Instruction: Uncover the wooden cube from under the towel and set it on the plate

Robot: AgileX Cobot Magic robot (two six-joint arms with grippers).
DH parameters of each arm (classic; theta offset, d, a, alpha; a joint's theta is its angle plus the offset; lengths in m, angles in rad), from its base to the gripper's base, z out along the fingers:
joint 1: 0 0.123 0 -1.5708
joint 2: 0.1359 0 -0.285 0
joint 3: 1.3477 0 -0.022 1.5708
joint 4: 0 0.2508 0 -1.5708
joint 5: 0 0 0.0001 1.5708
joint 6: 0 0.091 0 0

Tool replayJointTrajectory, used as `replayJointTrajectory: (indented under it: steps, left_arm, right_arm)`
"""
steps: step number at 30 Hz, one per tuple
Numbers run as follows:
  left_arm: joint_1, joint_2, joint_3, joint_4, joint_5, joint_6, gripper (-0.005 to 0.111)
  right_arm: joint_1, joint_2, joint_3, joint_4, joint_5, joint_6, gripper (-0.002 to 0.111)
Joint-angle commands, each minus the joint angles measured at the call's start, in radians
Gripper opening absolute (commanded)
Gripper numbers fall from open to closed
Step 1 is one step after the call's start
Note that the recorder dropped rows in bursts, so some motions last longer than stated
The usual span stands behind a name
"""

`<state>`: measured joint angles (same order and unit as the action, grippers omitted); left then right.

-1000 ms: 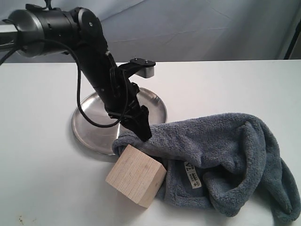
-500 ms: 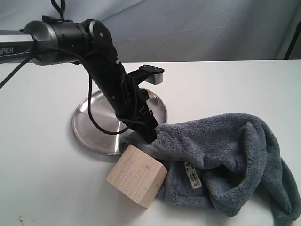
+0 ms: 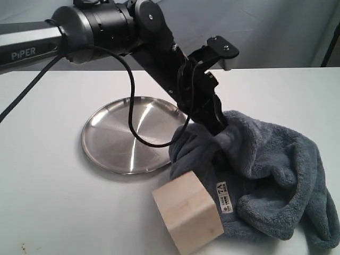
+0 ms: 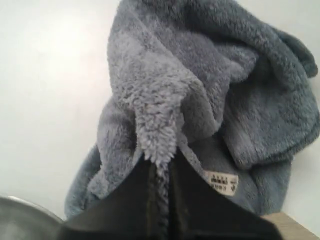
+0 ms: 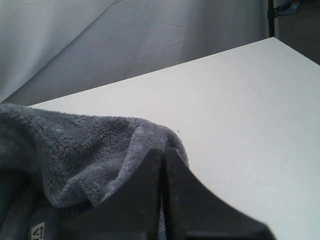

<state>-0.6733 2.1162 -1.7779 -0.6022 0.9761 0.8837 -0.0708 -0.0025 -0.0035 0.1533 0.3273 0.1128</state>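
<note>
**Left wrist cam: towel's properly pinched**

So the left gripper (image 4: 161,167) has its two dark fingers (image 4: 135,195) clamped tight on a ridge of the towel (image 4: 200,75), with a fuzzy tuft squeezed up between them. The rest of the blue-grey plush sits bunched in thick folds on the white table (image 4: 45,90). Its little white label (image 4: 221,181) shows just beside one finger. A sliver of the shiny plate (image 4: 20,217) peeks in at the frame's edge, and so does a pale bit of the wooden cube (image 4: 295,227), just beside the towel's hem.
</note>
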Motion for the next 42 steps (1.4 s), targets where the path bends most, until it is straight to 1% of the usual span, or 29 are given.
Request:
replayJointTrajectory:
  steps: [1,4,8,9,11,15,20,23,26,29,31,34,36,42]
  left_arm:
    - [-0.014,-0.003,-0.031,-0.017,-0.110,0.013,0.000]
    - [-0.018,0.001,-0.031,-0.023,-0.193,0.013,0.000]
    - [-0.018,0.012,-0.031,-0.098,-0.275,0.018,0.000]
    - [-0.020,0.015,-0.031,-0.147,-0.299,0.047,0.000]
    - [-0.027,0.019,-0.031,-0.214,-0.332,0.154,0.000]
    - [-0.068,0.019,-0.031,-0.322,-0.422,0.349,0.000]
    - [-0.120,0.029,-0.031,-0.346,-0.507,0.454,0.000]
    - [-0.144,0.036,-0.031,-0.353,-0.560,0.459,0.000]
    - [-0.153,0.037,-0.050,-0.353,-0.597,0.462,0.000]
    - [-0.155,0.037,-0.089,-0.396,-0.664,0.462,0.000]
    - [-0.155,0.037,-0.127,-0.459,-0.690,0.462,0.000]
    - [-0.155,0.038,-0.162,-0.510,-0.677,0.462,0.000]
    - [-0.155,0.038,-0.173,-0.513,-0.654,0.462,0.000]
    - [-0.155,0.051,-0.170,-0.513,-0.654,0.462,0.000]
  right_arm:
    - [0.001,0.002,0.004,-0.010,-0.001,-0.006,0.000]
    - [0.001,0.002,0.004,-0.010,-0.001,-0.006,0.000]
    - [0.001,0.002,0.004,-0.010,-0.001,-0.006,0.000]
    - [0.001,0.002,0.004,-0.010,-0.001,-0.006,0.000]
    - [0.001,0.002,0.004,-0.010,-0.001,-0.006,0.000]
    - [0.001,0.002,0.004,-0.010,-0.001,-0.006,0.000]
    - [0.001,0.002,0.004,-0.010,-0.001,-0.006,0.000]
    - [0.001,0.002,0.004,-0.010,-0.001,-0.006,0.000]
    - [0.001,0.002,0.004,-0.010,-0.001,-0.006,0.000]
    - [0.001,0.002,0.004,-0.010,-0.001,-0.006,0.000]
    - [0.001,0.002,0.004,-0.010,-0.001,-0.006,0.000]
    - [0.001,0.002,0.004,-0.010,-0.001,-0.006,0.000]
    - [0.001,0.002,0.004,-0.010,-0.001,-0.006,0.000]
    - [0.001,0.002,0.004,-0.010,-0.001,-0.006,0.000]
